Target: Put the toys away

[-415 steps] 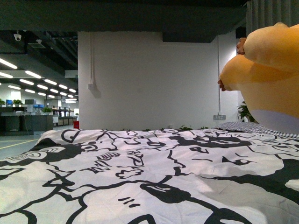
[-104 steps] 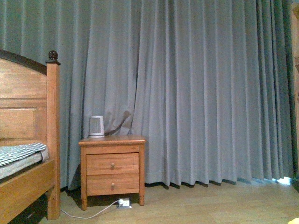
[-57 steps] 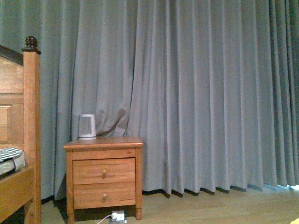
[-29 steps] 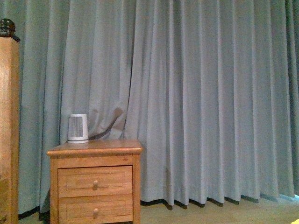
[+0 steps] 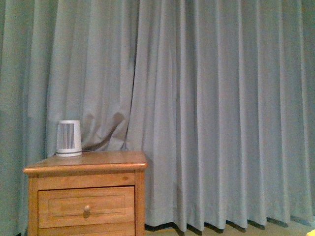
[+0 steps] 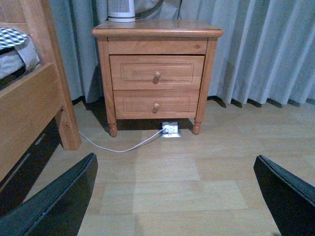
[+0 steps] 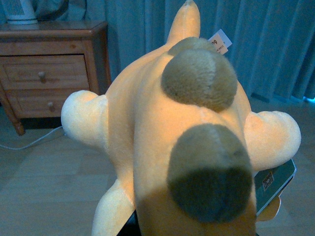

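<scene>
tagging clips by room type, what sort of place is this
Most likely a bedroom: a wooden nightstand with two drawers stands right beside a wooden bed frame, and long grey curtains hang to the floor behind them.

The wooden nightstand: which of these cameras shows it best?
The left wrist view: the nightstand appears whole, with both drawers and both front legs. The front view cuts it off just below the upper drawer. The right wrist view shows only part of it, behind the plush toy filling that picture.
</scene>
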Controlling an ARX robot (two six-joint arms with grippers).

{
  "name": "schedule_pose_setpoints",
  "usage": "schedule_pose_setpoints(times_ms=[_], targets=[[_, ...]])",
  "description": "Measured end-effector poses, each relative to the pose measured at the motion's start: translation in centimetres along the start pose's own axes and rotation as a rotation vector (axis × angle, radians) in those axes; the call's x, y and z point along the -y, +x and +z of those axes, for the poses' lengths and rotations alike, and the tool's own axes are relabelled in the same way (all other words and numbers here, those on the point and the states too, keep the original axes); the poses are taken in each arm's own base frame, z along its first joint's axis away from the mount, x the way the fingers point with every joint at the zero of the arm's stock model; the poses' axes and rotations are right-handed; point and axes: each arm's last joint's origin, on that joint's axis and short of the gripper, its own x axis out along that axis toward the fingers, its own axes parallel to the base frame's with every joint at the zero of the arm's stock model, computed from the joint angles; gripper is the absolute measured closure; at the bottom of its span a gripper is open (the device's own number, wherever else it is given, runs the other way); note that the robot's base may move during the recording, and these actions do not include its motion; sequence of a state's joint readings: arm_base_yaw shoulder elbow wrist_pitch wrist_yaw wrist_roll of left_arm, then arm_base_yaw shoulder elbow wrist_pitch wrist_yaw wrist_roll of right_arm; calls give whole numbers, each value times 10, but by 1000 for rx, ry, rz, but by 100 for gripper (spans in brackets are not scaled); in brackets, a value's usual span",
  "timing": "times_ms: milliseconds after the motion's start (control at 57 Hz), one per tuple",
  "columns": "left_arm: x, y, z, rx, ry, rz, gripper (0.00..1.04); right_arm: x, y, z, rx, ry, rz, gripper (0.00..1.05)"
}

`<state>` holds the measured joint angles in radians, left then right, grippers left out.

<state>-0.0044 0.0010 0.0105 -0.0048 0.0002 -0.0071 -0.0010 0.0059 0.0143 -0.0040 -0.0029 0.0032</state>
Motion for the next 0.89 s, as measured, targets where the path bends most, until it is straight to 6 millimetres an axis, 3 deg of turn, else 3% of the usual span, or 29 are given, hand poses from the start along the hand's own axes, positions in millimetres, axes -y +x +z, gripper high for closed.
schedule_pose_setpoints(times_ms=[894], targets=[[0,0,0,0,0,1,6,0,0,0,0,0,1,98]])
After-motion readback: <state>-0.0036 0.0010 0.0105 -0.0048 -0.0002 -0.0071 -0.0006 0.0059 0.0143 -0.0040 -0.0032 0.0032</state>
